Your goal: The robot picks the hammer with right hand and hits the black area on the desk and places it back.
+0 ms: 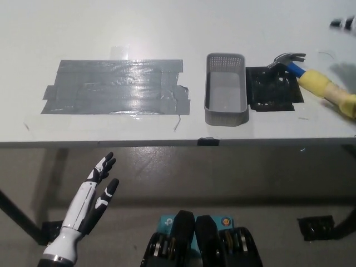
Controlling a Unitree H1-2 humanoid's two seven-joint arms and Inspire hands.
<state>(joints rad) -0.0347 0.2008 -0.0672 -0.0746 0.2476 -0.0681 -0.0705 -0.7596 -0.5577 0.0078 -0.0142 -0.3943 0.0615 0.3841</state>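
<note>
Bright even overhead light, glare on the grey tape patch (117,86), dim floor below, sharp focus

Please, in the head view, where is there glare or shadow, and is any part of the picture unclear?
Head view: ceiling light glares off the grey tape patch and washes out the white desk towards the top; a soft shadow lies beside the hammer on the right; the right hand is cut by the top right edge, too little to read; the left hand below the desk is sharp.

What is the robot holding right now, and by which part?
Nothing. The hammer with the yellow and blue handle lies free on the white desk. The white left hand hangs open, and the black right hand barely shows.
</note>
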